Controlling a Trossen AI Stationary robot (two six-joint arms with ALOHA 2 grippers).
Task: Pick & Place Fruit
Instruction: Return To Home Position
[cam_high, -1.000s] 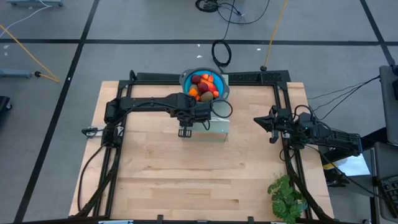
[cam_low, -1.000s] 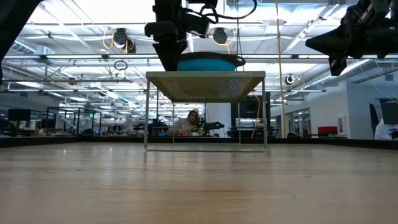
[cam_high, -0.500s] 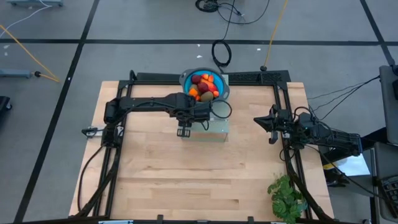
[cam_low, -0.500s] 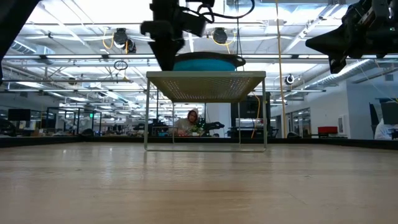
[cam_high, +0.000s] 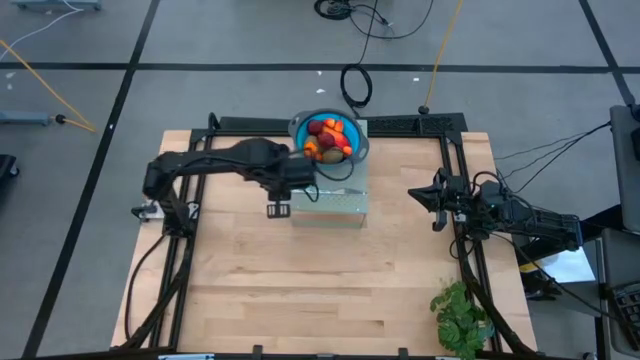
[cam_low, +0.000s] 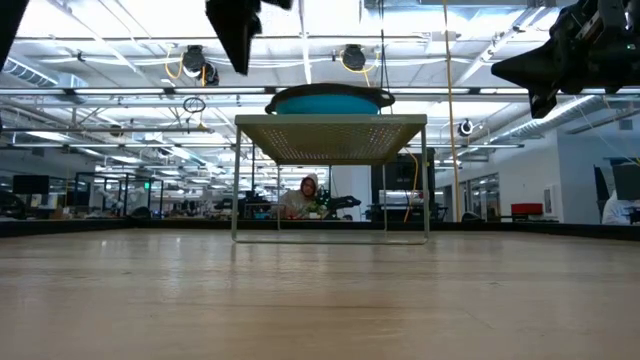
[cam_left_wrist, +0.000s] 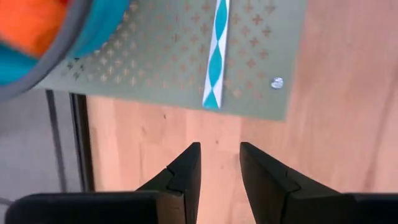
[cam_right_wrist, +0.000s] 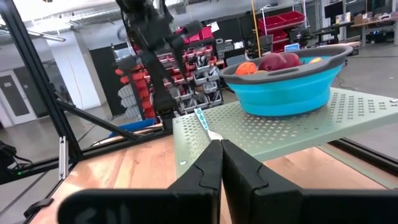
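Up on the green perforated shelf (cam_high: 345, 207) stands the blue strainer bowl (cam_high: 296, 128), set toward the shelf's back end, and the fruit (cam_high: 327, 137) lies heaped inside it: red, orange and dark maroon pieces, with an olive-brown one among them. On the same shelf top, apart from the bowl and on the bare part in front of it, lies the knife (cam_left_wrist: 215, 59), its handle striped teal and white. The left gripper (cam_left_wrist: 219, 149) hangs just off the shelf's edge on the left arm's side, over the bare wooden table (cam_high: 300, 290) and higher than the shelf top; its fingers (cam_left_wrist: 185, 168) stand a little apart with a narrow gap between them and nothing in it. The right gripper (cam_right_wrist: 220, 149) waits well apart from the shelf on the opposite side, also above shelf-top height and aimed toward the shelf, its two fingers pressed together on nothing. A green leafy plant (cam_high: 460, 315) stands far from the shelf, at the table's front corner on the right arm's side.
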